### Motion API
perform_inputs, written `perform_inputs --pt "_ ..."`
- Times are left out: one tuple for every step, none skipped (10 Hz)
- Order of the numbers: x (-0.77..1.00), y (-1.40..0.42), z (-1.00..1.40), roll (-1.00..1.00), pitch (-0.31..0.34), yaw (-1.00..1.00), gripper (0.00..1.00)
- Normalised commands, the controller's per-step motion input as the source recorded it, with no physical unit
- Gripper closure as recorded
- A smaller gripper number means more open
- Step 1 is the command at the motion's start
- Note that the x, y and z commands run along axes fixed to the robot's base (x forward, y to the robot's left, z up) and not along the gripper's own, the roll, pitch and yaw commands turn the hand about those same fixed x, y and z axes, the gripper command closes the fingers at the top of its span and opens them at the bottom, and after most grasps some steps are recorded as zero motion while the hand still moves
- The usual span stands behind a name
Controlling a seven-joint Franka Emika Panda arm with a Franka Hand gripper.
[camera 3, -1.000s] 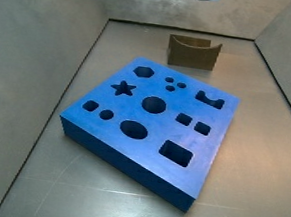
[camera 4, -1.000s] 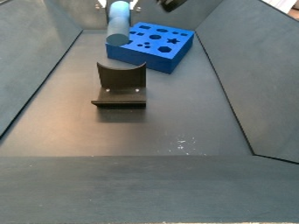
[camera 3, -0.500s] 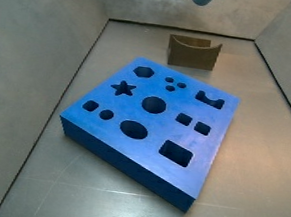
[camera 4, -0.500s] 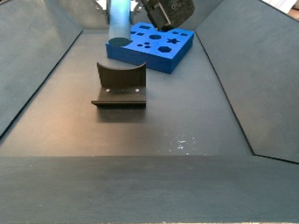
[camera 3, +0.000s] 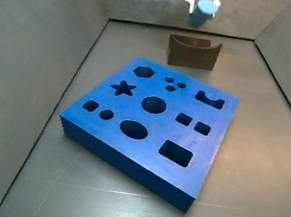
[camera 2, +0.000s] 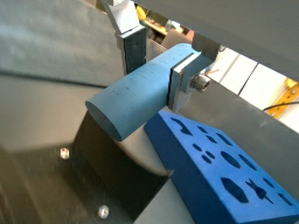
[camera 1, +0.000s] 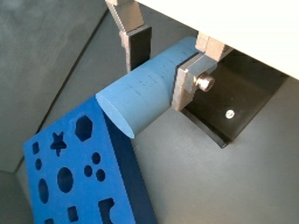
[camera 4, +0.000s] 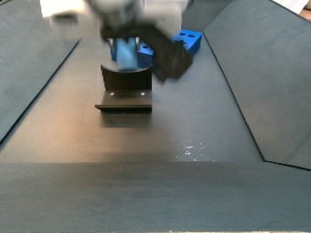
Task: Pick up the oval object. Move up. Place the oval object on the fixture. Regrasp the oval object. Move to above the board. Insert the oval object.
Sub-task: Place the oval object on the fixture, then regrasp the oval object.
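Hand: your hand (camera 1: pixel 162 59) is closed on the peg; both wrist views show its two flat silver fingers (camera 2: pixel 184 77) pressed against opposite sides of the rod, with no gap left between pad and peg. In a side view the hand (camera 3: pixel 204 4) hangs at the far end of the counter, just above the brown block.
Peg: the oval peg (camera 1: pixel 149 86) is a smooth light grey-blue rod, held near its middle so that an end sticks out on each side of the fingers. You can see its oval end face (camera 2: pixel 107 122) in a wrist view. In a side view the peg (camera 4: pixel 124 53) is held at a slant under the blurred hand, its lower end right at the notch of the block; whether it touches the notch you cannot tell from these views.
Block: the olive-brown block (camera 3: pixel 193 52) with the curved notch in its top sits on the floor near the back wall, apart from the blue board. In the side view from the opposite end it shows as a dark L-shaped piece on a base plate (camera 4: pixel 124 96), directly below the peg.
Board: the thick blue board (camera 3: pixel 151 123) lies flat on the floor, well clear of the hand, with its star, round, oval and square holes all open. In both wrist views the board (camera 1: pixel 86 174) shows beside one end of the peg.
Floor: the grey floor (camera 4: pixel 158 155) is enclosed by sloping grey walls.
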Motion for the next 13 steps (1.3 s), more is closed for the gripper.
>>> perform_inputs --pt "0.16 0.14 -1.00 -0.50 0.152 -0.24 1.00" --pt "0.17 0.15 -1.00 -0.38 0.120 -0.24 1.00" --pt "0.18 0.13 -0.94 -0.23 0.052 -0.24 1.00" --pt "0.14 0.11 -0.71 -0.17 0.022 -0.22 1.00" --pt "0.11 0.08 -0.42 -0.12 -0.002 -0.19 1.00" --pt "0.09 0.04 -0.27 -0.08 -0.017 -0.16 1.00" --pt "0.07 0.02 -0.26 -0.05 -0.042 -0.14 1.00" --pt "0.07 0.02 -0.26 -0.05 -0.043 -0.12 1.00" --pt "0.07 0.02 -0.26 -0.05 -0.043 -0.09 1.00" --pt "0.07 0.02 -0.26 -0.05 -0.042 -0.08 1.00" --pt "0.00 0.00 0.00 0.00 0.000 0.00 0.00" --pt "0.00 0.00 1.00 0.08 -0.031 -0.02 0.00" --pt "-0.01 0.00 1.00 0.09 -0.024 -0.01 0.00"
